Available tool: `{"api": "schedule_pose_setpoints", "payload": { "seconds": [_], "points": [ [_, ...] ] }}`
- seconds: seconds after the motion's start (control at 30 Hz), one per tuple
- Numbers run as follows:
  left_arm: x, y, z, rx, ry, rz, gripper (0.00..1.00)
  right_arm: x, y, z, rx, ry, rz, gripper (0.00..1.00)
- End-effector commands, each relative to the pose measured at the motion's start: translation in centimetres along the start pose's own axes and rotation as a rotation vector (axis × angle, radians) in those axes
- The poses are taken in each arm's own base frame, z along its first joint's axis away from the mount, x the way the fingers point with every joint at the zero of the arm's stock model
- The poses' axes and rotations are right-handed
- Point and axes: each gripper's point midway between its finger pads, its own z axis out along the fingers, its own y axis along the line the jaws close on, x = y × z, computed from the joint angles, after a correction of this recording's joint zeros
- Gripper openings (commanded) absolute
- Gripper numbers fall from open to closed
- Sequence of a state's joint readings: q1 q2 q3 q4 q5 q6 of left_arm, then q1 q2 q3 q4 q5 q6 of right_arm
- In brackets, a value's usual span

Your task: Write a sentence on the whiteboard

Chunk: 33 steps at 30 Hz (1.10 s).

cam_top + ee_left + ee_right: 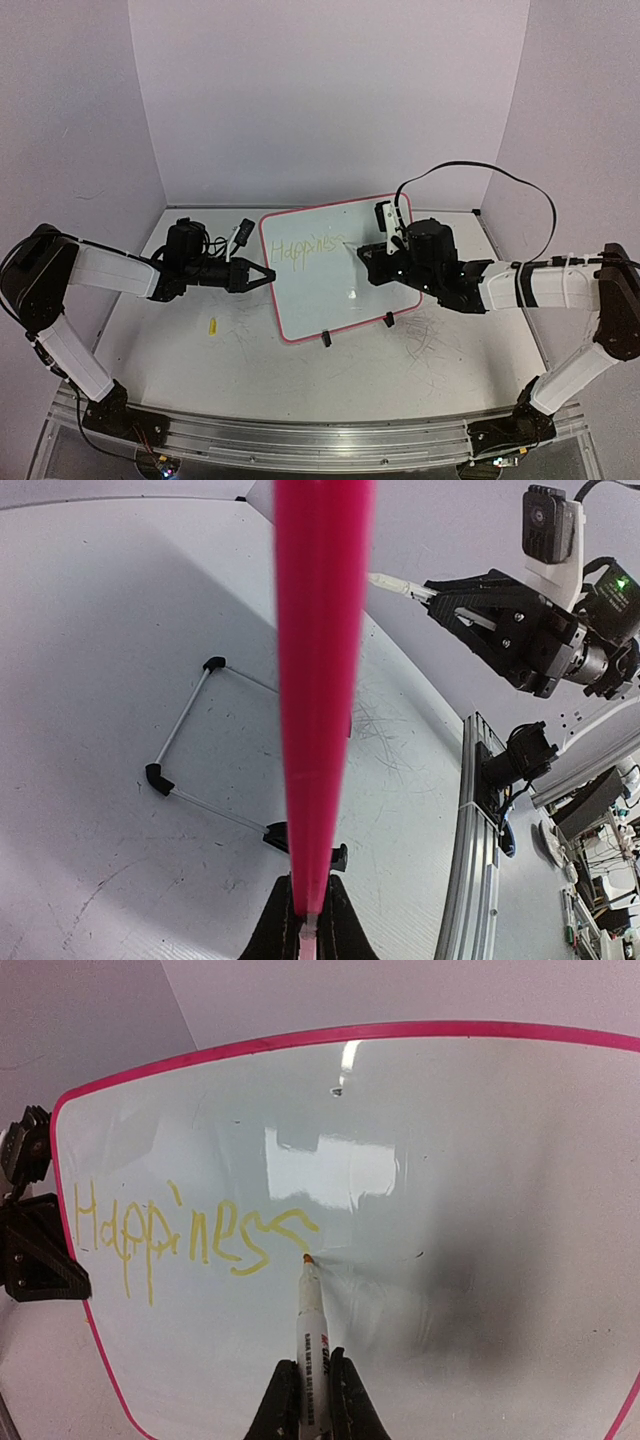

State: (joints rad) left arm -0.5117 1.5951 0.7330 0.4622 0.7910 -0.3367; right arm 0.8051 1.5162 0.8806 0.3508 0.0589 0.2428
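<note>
Yellow sentence (pixel 190 1235) ("Happiness") on whiteboard (pixel 500 1210)

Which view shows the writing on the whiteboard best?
Right wrist: the sentence reads clearly, "Happiness", with the marker tip at its end. Top external shows it small and faint; left wrist shows only the whiteboard rim edge-on.

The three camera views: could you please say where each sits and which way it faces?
Top external: above and behind the arms, looking down; both arms show, left end effector on the whiteboard rim, right end effector at its face.
Left wrist: on the left arm, looking along its fingers and the rim toward the right end effector.
Right wrist: faces the board; its fingers grip the marker at the sentence.
Shared: each wrist view shows the other end effector.
</note>
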Motion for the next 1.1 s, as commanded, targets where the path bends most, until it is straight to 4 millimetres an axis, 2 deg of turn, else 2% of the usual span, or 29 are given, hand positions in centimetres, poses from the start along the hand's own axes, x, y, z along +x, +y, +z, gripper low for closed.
{"api": "schedule_pose_setpoints", "payload": {
  "seconds": [0.0,0.33,0.63,0.73,0.83,0.93,1.03,1.07],
  "points": [
    [-2.5,-1.6,-0.1,0.032,-0.046,0.079,0.00,0.6,0.3,-0.2,-0.011,0.014,0.014,0.00],
    [-2.5,-1.6,-0.2,0.032,-0.046,0.078,0.00,0.1,1.0,0.3,-0.028,0.005,0.015,0.00],
    [-2.4,-1.5,-0.2,0.028,-0.046,0.079,0.00,-0.8,0.9,1.3,-0.002,-0.015,-0.008,0.00],
    [-2.3,-1.5,-0.3,0.023,-0.046,0.080,0.00,-1.5,1.0,1.1,-0.003,-0.032,-0.010,0.00],
    [-2.1,-1.3,-0.2,0.019,-0.043,0.080,0.00,-2.9,1.6,-0.1,-0.035,-0.062,-0.018,0.00],
    [-2.0,-1.2,-0.2,0.015,-0.041,0.075,0.00,-5.8,2.6,-3.9,-0.104,-0.147,-0.013,0.00],
    [-2.0,-1.0,-0.3,0.000,-0.046,0.078,0.00,-6.6,1.6,-6.9,-0.077,-0.204,-0.023,0.00],
    [-1.9,-0.9,-0.3,-0.009,-0.048,0.077,0.00,-6.0,1.0,-7.4,-0.058,-0.203,-0.041,0.00]
  ]
}}
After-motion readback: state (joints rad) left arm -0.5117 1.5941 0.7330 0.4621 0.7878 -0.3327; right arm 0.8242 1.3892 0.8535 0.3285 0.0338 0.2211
